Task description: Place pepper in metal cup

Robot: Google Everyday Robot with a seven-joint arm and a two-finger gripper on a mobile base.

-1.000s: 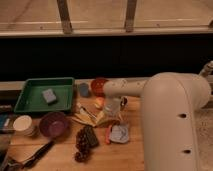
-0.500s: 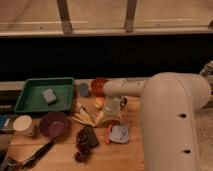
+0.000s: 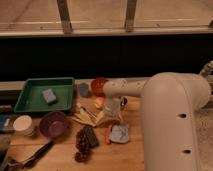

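We make out the pincer [image 3: 113, 107] only as a blur over the desk [image 3: 60, 150], beside the apple [image 3: 99, 102]. The big arm [image 3: 170, 115] hides the desk's right side and runs off the bottom edge.

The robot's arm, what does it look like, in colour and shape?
The arm is a thick, smooth, rounded off-white tube with a few small dark dots on its casing. No cables show. Its gripper, at the arm's end above the table beside the apple, is smaller and greyish.
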